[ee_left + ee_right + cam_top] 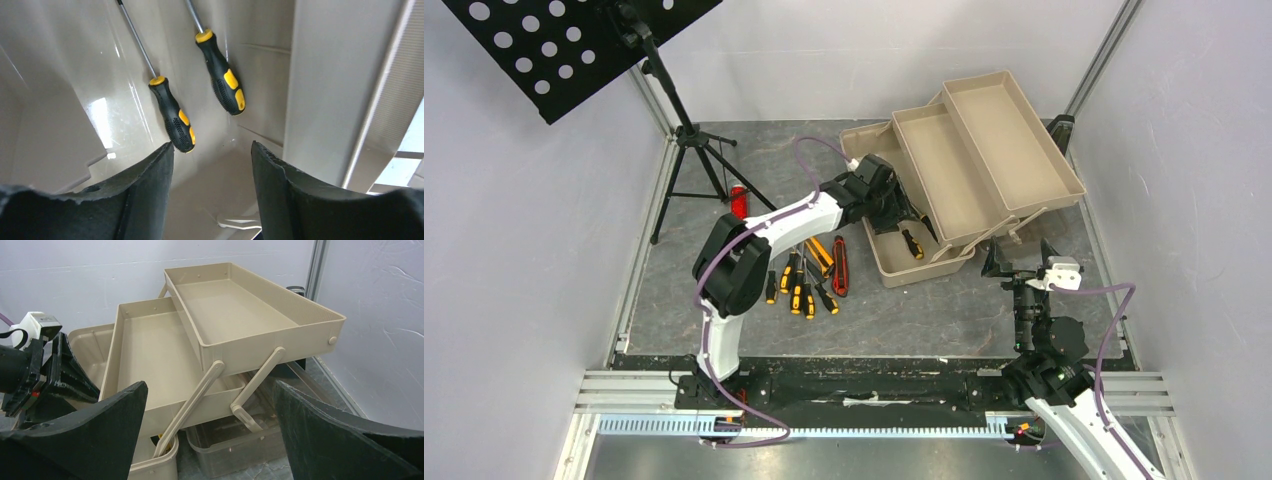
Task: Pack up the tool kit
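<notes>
Tan plastic toolbox (pixel 1009 130), trays folded out, stands on the far side of the table (pixel 924 310). Two boxed screwdrivers (pixel 172 120) lie in its bottom compartment. Left hand (pixel 212 150) is over that compartment, parted and empty. Right hand (pixel 1021 258) is spread wide beside the box front. Loose screwdrivers (pixel 799 290), orange knife (pixel 821 255) and red knife (pixel 840 265) lie on the table.

Grey table (pixel 944 310): toolbox (pixel 984 150), screwdrivers (pixel 799 290), knives (pixel 839 265), tripod stand (pixel 686 160)

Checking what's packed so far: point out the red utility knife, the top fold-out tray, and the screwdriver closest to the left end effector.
Red utility knife (pixel 840 266): top view, mid-body.
Top fold-out tray (pixel 235 305): right wrist view, bare floor.
Closest screwdriver (pixel 174 119): left wrist view, handle.
</notes>
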